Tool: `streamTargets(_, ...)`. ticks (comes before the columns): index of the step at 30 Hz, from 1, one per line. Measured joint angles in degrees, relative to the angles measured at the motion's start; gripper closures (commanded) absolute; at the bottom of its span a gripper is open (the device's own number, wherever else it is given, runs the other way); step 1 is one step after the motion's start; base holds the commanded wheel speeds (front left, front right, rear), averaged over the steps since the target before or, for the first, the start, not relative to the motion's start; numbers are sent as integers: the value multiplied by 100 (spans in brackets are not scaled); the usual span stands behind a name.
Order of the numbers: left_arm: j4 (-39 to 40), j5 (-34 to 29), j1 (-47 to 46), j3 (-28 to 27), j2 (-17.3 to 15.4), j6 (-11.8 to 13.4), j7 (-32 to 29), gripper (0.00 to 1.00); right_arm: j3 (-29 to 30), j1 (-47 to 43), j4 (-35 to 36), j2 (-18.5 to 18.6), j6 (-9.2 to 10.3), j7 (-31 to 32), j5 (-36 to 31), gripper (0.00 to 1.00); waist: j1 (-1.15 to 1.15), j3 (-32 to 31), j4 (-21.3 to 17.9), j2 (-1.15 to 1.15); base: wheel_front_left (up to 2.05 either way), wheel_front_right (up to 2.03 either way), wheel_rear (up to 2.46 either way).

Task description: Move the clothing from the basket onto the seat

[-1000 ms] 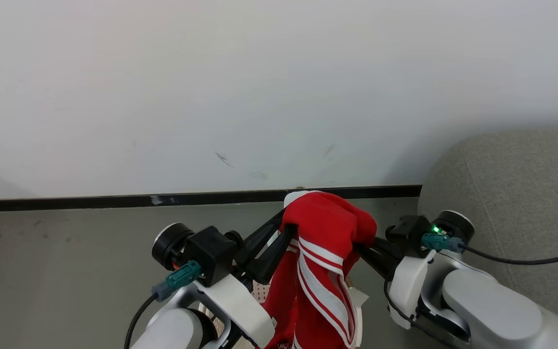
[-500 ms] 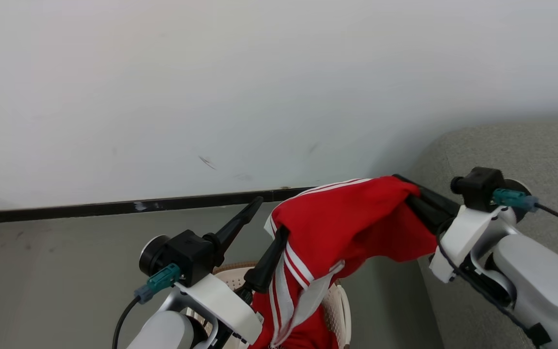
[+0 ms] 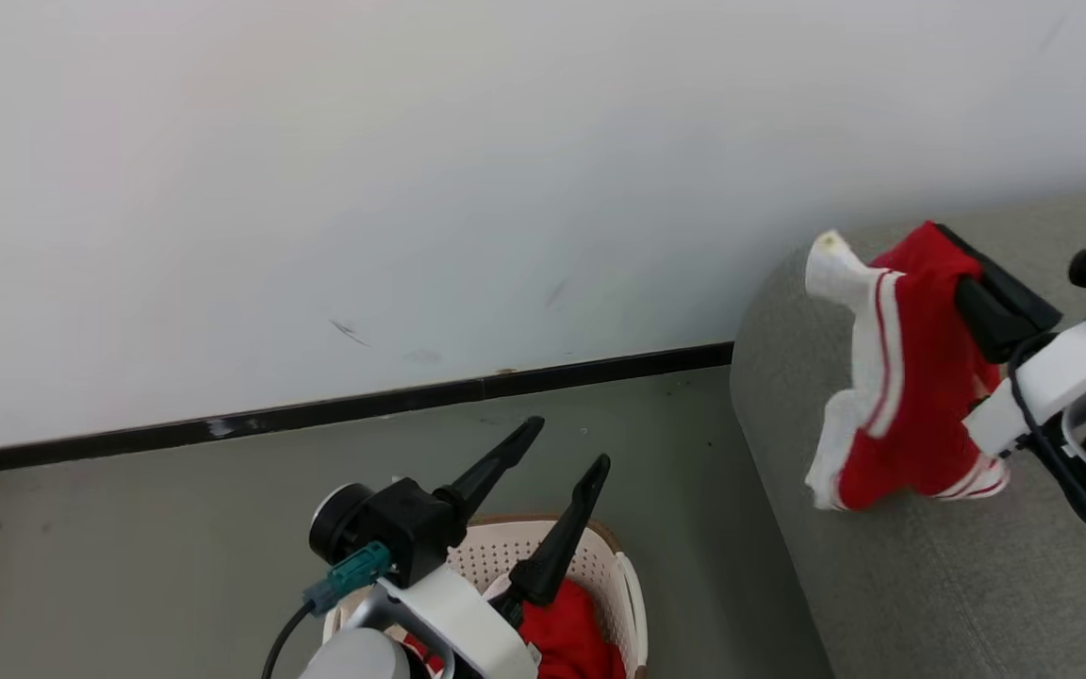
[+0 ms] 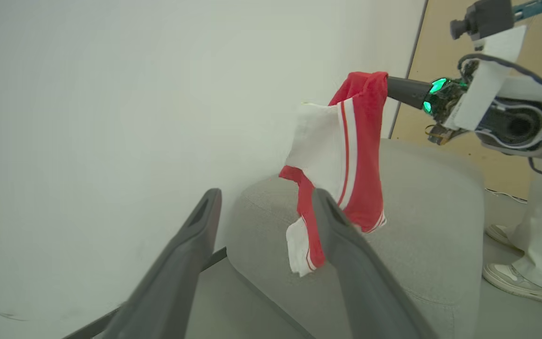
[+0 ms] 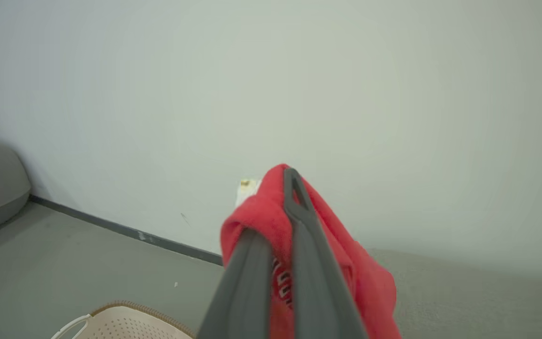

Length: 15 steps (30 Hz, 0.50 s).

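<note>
My right gripper [image 3: 981, 283] is shut on a red garment [image 3: 911, 377] with white stripes and white panels. The clothing hangs from it above the left end of the grey seat [image 3: 929, 575]. In the right wrist view the red cloth [image 5: 346, 278] drapes over the left finger of that gripper [image 5: 271, 202]. My left gripper [image 3: 568, 443] is open and holds nothing, raised above the cream basket [image 3: 623, 585]. More red clothing [image 3: 567, 632] lies in the basket. From the left wrist, the open fingers [image 4: 205, 221] point toward the hanging garment [image 4: 360, 155] and the seat [image 4: 435, 202].
A white wall with a black skirting strip [image 3: 317, 412] runs behind the basket, above a grey floor. A person's white-trousered leg and shoe [image 4: 518, 280] stand beside the seat's far end. The basket rim [image 5: 125, 316] shows to the left of the right gripper.
My left gripper has opened and let go of the red garment. The right arm has carried it rightward and up over the seat. The head view has shifted, and more of the basket is in sight.
</note>
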<state>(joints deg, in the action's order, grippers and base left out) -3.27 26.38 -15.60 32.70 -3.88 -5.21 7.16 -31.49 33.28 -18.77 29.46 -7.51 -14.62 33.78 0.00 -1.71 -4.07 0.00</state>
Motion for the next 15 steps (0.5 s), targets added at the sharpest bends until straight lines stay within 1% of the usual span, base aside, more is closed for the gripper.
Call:
streamTargets(8,-174,0,94,347,24,-64,62,0,766,-511,131,303,0,1,-31,100,0,-24,-338,0,0,0,0)
streamTargets(11,-241,10,94,456,29,-77,108,0,1012,-705,155,346,0,1,-65,100,0,-33,-474,0,0,0,0)
streamTargets(15,-308,26,94,548,31,-102,127,0,1172,-904,188,347,0,1,-85,100,0,-40,-613,0,0,0,0)
